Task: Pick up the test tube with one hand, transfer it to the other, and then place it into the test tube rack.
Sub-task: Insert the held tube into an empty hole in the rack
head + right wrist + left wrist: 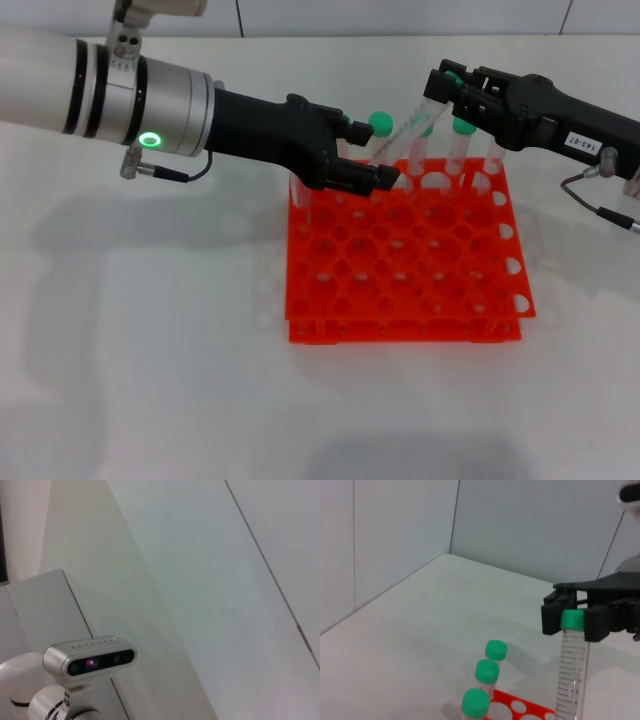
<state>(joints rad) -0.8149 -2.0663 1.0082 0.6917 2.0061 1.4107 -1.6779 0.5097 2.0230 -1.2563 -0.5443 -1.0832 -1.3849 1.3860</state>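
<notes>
Nearest the head camera: test tube rack [405, 255], orange-red, two-tiered, on the white table [150, 380]; front rows empty, several green-capped tubes [486, 672] stand upright in the back row.

Test tube [400, 135] is in the air over the rack's back edge, held by the right gripper alone. Right gripper [572, 620] has its fingers closed on the green cap, plain in the left wrist view. Left gripper [375, 178] sits at the tube's lower end; its fingers are open and have already let go.

Step in hand, by my reading: the handover, left to right, at or near completion.

Tube orientation: long axis tilted in the head view, cap up and toward the robot's right, bottom down toward the left gripper.

Next move calls for: left gripper clear, tube brought upright, bottom aligned over a free hole, then lowered straight.
</notes>
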